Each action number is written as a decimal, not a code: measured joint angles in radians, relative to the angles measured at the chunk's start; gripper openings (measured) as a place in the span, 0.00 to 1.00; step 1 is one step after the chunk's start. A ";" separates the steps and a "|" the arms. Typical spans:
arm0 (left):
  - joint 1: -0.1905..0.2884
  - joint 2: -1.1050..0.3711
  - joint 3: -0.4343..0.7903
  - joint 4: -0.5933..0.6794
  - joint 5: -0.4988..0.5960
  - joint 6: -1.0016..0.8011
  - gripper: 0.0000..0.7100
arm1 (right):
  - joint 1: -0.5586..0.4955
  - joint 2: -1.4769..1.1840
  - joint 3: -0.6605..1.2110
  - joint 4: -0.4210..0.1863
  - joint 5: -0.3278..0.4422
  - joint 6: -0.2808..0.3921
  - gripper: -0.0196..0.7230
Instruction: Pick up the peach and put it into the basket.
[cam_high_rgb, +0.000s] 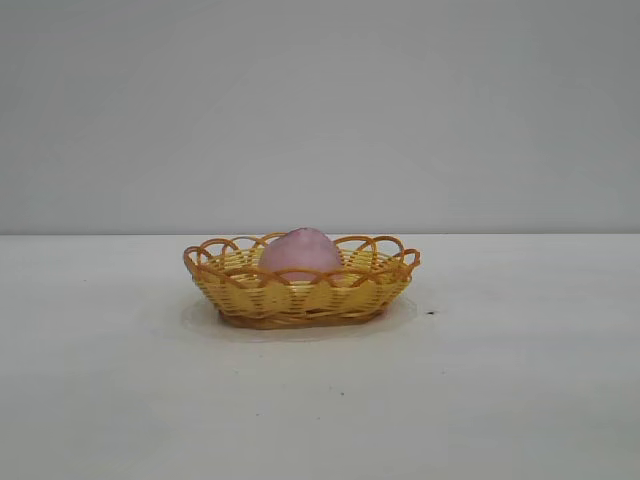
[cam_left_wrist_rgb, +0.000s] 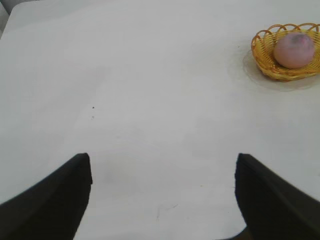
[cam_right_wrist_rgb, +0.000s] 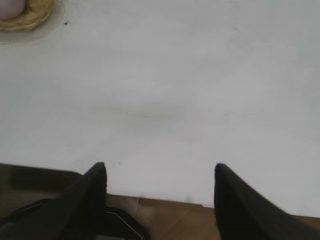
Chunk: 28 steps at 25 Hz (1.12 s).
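Note:
The dusty-pink peach (cam_high_rgb: 299, 254) lies inside the yellow wicker basket (cam_high_rgb: 300, 298) with the orange looped rim, in the middle of the white table. The left wrist view shows the same peach (cam_left_wrist_rgb: 293, 49) in the basket (cam_left_wrist_rgb: 264, 60), far from my left gripper (cam_left_wrist_rgb: 162, 165), which is open with only bare table between its fingers. My right gripper (cam_right_wrist_rgb: 160, 172) is open too, hanging over the table's edge with nothing in it; a bit of the basket (cam_right_wrist_rgb: 30, 19) and peach (cam_right_wrist_rgb: 10, 7) shows far off. Neither arm appears in the exterior view.
White tabletop (cam_high_rgb: 500, 400) spreads all round the basket, with a small dark speck (cam_high_rgb: 430, 313) to its right. A plain grey wall stands behind. In the right wrist view the table's edge (cam_right_wrist_rgb: 165, 200) and brown floor lie under the gripper.

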 joint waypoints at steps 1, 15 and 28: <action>0.000 0.000 0.000 0.000 0.000 0.000 0.73 | 0.000 0.000 0.000 -0.008 0.000 0.011 0.57; 0.000 0.000 0.000 0.000 0.000 0.000 0.73 | 0.000 -0.027 0.019 0.023 -0.004 0.029 0.57; 0.000 0.000 0.000 0.000 0.000 0.000 0.73 | -0.001 -0.219 0.096 -0.022 -0.107 0.054 0.57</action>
